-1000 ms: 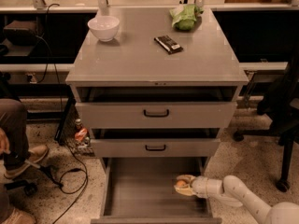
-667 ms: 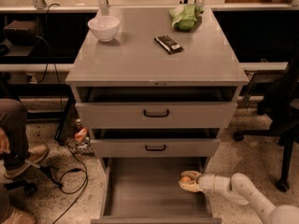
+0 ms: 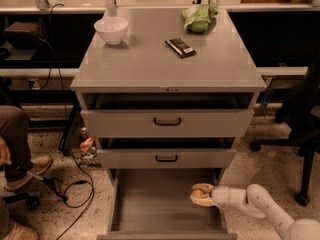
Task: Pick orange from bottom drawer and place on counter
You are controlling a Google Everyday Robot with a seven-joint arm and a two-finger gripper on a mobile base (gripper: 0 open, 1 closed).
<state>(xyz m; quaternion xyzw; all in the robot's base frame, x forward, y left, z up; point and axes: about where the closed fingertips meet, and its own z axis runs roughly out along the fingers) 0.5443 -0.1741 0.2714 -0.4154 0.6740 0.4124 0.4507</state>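
The bottom drawer (image 3: 150, 204) is pulled out, showing its flat grey floor. The small orange (image 3: 198, 192) is at the drawer's right side, near the back. My gripper (image 3: 200, 195) reaches in from the right, low over the drawer floor. Its tan fingers (image 3: 202, 202) are closed around the orange, one above and one below it. The white arm (image 3: 260, 206) extends off to the lower right. The grey counter (image 3: 150, 59) tops the cabinet.
On the counter stand a white bowl (image 3: 111, 29), a green bag (image 3: 198, 18) and a dark flat packet (image 3: 180, 47). The two upper drawers (image 3: 167, 122) with black handles are slightly open. A seated person's leg (image 3: 15, 144) and cables are at left, and a chair base (image 3: 300, 154) is at right.
The gripper has shifted slightly within the drawer's right side and the forearm has risen slightly. The orange stays between the fingers.
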